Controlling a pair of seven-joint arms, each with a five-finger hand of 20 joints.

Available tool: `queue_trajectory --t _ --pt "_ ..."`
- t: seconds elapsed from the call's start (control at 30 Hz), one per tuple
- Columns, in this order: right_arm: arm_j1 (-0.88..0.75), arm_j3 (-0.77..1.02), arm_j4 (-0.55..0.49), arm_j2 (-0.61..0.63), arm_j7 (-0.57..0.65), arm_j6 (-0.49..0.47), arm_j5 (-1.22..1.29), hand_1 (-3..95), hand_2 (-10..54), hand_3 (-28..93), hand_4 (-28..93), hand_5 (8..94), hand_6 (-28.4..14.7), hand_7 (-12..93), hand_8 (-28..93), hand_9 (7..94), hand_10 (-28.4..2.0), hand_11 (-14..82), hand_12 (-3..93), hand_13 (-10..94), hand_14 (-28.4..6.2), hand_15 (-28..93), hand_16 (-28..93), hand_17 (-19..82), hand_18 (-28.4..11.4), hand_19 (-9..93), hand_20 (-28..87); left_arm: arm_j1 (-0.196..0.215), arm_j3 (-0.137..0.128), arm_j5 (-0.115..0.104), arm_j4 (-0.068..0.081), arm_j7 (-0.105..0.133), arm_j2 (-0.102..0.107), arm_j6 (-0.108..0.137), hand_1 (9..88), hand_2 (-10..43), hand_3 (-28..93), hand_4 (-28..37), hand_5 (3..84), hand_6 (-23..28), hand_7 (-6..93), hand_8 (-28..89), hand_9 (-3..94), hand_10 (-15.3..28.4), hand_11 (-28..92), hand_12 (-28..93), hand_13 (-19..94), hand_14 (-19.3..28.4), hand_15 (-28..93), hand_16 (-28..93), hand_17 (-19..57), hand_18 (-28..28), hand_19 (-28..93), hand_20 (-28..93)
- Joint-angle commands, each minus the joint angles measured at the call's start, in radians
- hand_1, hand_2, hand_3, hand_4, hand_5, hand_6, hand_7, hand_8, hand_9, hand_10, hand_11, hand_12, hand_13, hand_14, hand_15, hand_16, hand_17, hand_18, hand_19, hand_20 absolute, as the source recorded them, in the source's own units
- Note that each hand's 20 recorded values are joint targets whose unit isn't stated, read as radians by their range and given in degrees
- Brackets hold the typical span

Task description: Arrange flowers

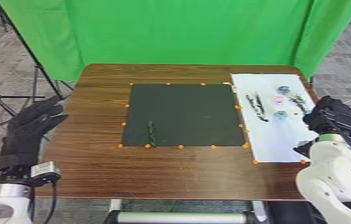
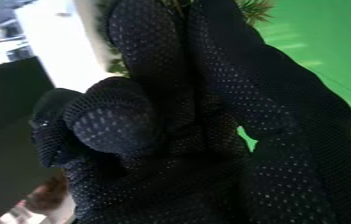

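While a green stem (image 1: pixel 151 134) lies between seven and eight o'clock on the dark mat (image 1: pixel 189 107), flowers (image 1: pixel 280 100) lie on the white sheet (image 1: pixel 274 145) at its three | right hand (image 1: pixel 330 117) — beyond them, fingers loosely bent, holding a green sprig | left hand (image 1: pixel 35 122) — nine o'clock, open, empty

Light is bright and even over the tabletop (image 1: pixel 83 160); in the right wrist view the sheet (image 2: pixel 69 47) glares white.

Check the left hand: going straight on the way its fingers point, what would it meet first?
Left hand would likely meet the green curtain beyond the table; it is well above the tabletop, so it would pass over the table first.
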Motion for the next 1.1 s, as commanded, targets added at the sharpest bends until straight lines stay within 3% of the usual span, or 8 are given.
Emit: queue_trajectory --t 0.03,0.3,0.47,0.63,0.83,1.1 --pt "0.245 -0.211 -0.021 -0.084 -0.043 -0.036 -0.009 55.9 -9.5 74 -28 86.7 -3.7 23 16 89.6 -12.7 31.6 31.4 84 -6.7 69 22 58 -19.3 93 37 0.040 -0.067 0.021 -0.011 -0.039 0.011 -0.014 26.5 1.8 82 -23.3 36.0 6.4 20.4 -13 31.9 17.8 33 10 21 23.6 58 -12 -12.0 20.1 51 11" --pt "0.421 -0.436 0.067 -0.268 -0.078 -0.153 -0.012 55.7 -9.5 74 -28 86.9 -3.9 22 16 89.6 -12.9 32.0 31.4 84 -6.7 69 23 58 -19.7 93 38 0.026 -0.074 0.046 -0.015 -0.070 0.000 -0.030 26.7 1.8 82 -23.3 36.0 6.4 20.5 -13 31.9 17.8 33 10 21 23.6 58 -11 -12.0 20.1 51 11" --pt "0.456 -0.515 0.127 -0.366 -0.101 -0.234 -0.029 55.7 -9.5 75 -28 87.1 -4.0 22 16 89.6 -12.9 32.3 31.2 84 -6.7 69 23 58 -20.0 93 39 0.004 -0.058 0.061 -0.015 -0.087 -0.009 -0.040 26.8 1.9 82 -23.3 36.0 6.4 20.6 -13 32.0 17.9 33 10 21 23.7 58 -11 -12.0 20.2 52 11" --pt "0.433 -0.553 0.166 -0.440 -0.124 -0.318 -0.060 55.5 -9.5 75 -28 87.2 -3.9 22 16 89.5 -13.0 32.7 31.0 84 -6.7 69 23 58 -20.0 93 39 -0.035 -0.034 0.085 -0.009 -0.125 -0.023 -0.061 27.0 2.0 82 -23.3 36.0 6.4 20.6 -13 32.1 17.9 33 11 21 23.9 58 -11 -12.1 20.2 52 11" --pt "0.359 -0.524 0.198 -0.523 -0.172 -0.415 -0.123 55.4 -9.5 74 -28 87.1 -3.8 22 16 89.3 -13.0 33.5 30.5 84 -6.7 69 23 58 -20.1 93 40 -0.075 0.005 0.090 0.001 -0.134 -0.038 -0.073 27.4 2.5 81 -22.8 35.9 6.7 20.3 -13 32.2 18.2 32 11 22 24.1 58 -11 -12.1 20.4 52 11" --pt "0.327 -0.490 0.237 -0.579 -0.206 -0.451 -0.161 54.9 -9.5 74 -28 87.2 -3.4 22 15 89.2 -13.0 34.6 29.6 84 -6.7 69 23 58 -20.0 93 40 -0.125 0.057 0.093 0.018 -0.132 -0.044 -0.085 27.7 2.8 80 -22.0 35.7 6.9 19.8 -12 32.1 18.4 32 11 22 24.4 58 -11 -12.1 20.6 52 11"
